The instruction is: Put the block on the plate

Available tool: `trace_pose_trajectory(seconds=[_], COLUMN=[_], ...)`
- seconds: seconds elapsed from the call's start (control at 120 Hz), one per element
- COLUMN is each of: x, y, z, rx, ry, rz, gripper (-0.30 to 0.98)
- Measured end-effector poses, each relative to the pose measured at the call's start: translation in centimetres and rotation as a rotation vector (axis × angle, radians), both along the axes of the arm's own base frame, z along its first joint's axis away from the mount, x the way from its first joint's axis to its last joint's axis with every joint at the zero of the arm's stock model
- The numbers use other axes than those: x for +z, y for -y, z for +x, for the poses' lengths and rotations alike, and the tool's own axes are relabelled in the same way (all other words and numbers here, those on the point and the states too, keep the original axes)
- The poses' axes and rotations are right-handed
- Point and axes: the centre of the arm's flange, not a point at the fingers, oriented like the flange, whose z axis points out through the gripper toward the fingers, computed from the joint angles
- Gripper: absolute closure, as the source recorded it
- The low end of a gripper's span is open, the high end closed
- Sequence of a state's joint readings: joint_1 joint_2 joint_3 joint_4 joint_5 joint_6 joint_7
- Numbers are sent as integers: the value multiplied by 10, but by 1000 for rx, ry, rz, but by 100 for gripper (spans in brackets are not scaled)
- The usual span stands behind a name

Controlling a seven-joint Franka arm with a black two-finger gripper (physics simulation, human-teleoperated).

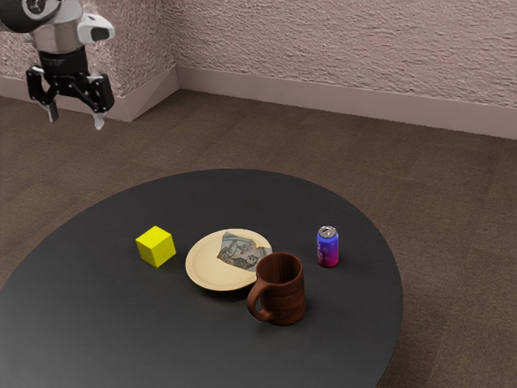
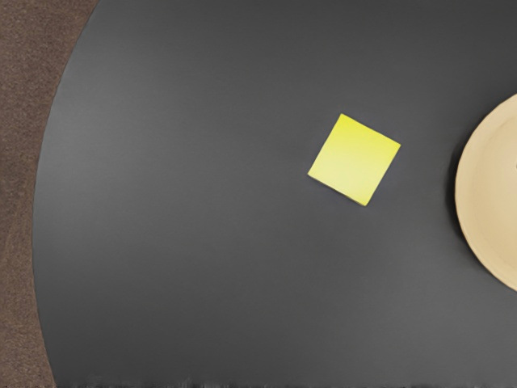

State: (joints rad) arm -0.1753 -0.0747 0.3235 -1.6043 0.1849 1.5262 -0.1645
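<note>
at the exterior view's upper left, the gripper (image 1: 76,116) hangs above table height, directed downward. its two fingers stand wide apart, with nothing held between them. next toward the exterior view's right is the yellow block (image 1: 156,247), a cube resting on the round black table (image 1: 97,323). the block is off the plate (image 1: 206,272), near its rim and separated from it by a strip of bare tabletop; the wrist view confirms the gap (the cube's sides are turned at an angle there). the plate is round and cream-coloured, with a patterned grey patch (image 1: 240,251) on its surface. next is the brown mug (image 1: 284,297), upright, handle directed toward the exterior view's left; contact between mug and plate cannot be determined. farthest toward the exterior view's right is the blue and pink can (image 1: 327,248), upright on the table, apart from the mug.
</note>
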Motion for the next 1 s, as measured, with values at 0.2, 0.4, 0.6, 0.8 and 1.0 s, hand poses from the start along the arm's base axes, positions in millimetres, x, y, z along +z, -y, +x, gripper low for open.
trace_pose_trajectory(seconds=[0.2, 0.4, 0.6, 0.8, 1.0], x=[-7, -71, -164, -244, -291], y=[2, 1, 0, 17, 1], z=[2, 14, 27, 45, 64], rx=[15, 25, 36, 27, 41], ry=[-6, -90, -164, -184, -146], rz=[1, 3, -24, -58, -93], gripper=[0, 0, 0, 0, 0])
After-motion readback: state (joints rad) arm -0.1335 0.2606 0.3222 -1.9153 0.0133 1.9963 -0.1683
